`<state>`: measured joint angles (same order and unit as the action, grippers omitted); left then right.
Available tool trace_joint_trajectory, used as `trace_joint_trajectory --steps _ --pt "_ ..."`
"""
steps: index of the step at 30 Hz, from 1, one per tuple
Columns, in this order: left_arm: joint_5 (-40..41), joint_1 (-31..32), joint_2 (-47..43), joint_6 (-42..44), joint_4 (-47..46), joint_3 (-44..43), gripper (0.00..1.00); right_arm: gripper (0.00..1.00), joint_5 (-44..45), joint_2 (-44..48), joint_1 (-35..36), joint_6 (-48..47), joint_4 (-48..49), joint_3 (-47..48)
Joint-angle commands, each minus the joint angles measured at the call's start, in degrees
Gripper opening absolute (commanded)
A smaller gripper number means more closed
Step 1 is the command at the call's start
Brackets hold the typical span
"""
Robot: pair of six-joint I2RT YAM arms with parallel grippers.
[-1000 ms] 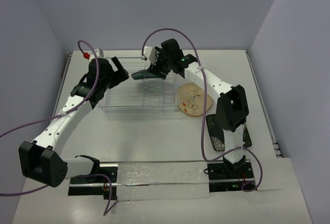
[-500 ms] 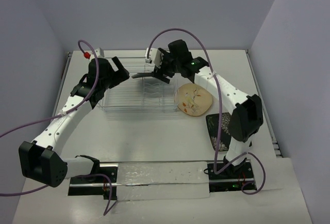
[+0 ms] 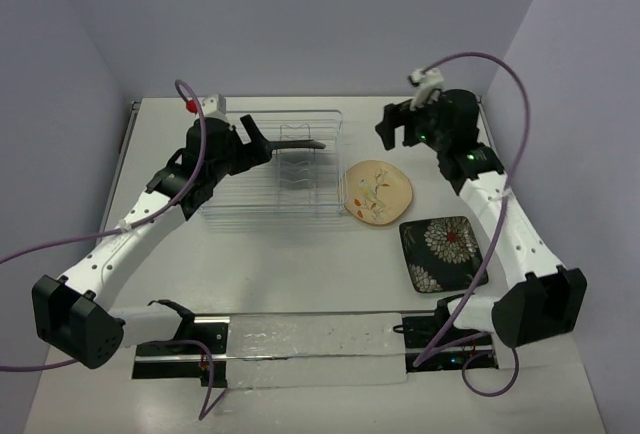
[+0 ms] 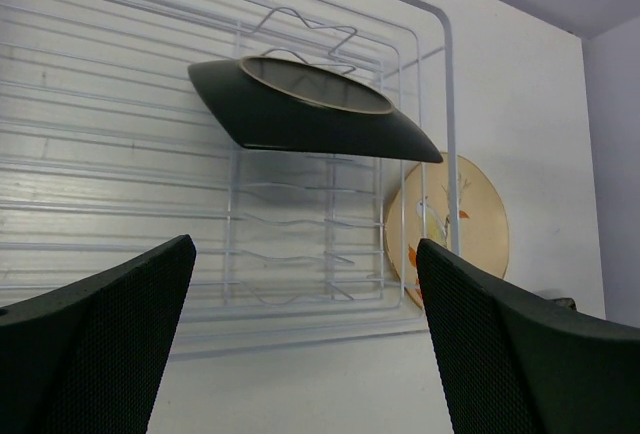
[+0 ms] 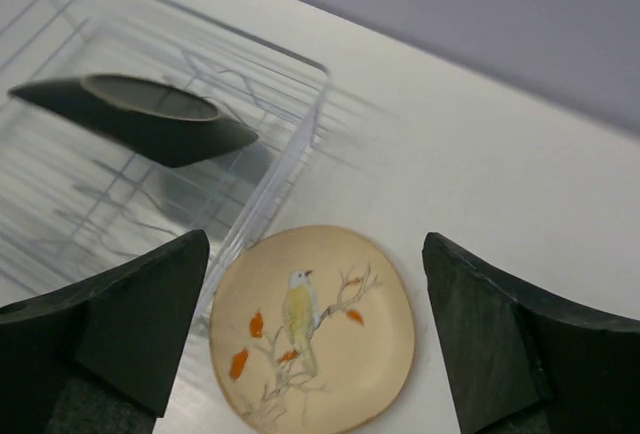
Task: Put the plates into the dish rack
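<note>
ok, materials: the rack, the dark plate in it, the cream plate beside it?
Dish rack: thin metal wire, silvery, shiny, likely coated.
Dark plate: likely glazed ceramic; tan unglazed foot ring shows.
Cream plate: probably ceramic too, smooth satin glaze over painted bird.

Left tool (image 3: 258,144) and right tool (image 3: 398,130) both wide open, empty, aloft.

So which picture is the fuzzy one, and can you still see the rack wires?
Right wrist view: the dish rack wires look streaky and blurred, though the cream bird plate is sharper. Left wrist view: the wires and the dark plate look crisp. Top view: the thin wires nearly vanish against the white table.
</note>
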<state>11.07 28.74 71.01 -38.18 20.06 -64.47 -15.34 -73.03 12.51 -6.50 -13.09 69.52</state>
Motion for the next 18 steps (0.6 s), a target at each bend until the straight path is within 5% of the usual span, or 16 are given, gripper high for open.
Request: trace_joint_trajectory --steps 1,6,18 --pt "-0.44 1.33 0.62 1.99 -3.28 -2.31 0.99 0.99 -0.99 5.59 -10.26 24.2 1.57 -9.45" --pt "-1.03 1.76 0.88 3.09 -3.7 -1.63 0.99 1.0 -16.48 2.83 -25.54 32.7 1.49 -18.39" --pt "-1.74 1.76 0.31 4.39 -3.36 -0.66 0.99 1.0 -23.61 -12.62 -27.27 35.51 12.31 -26.23"
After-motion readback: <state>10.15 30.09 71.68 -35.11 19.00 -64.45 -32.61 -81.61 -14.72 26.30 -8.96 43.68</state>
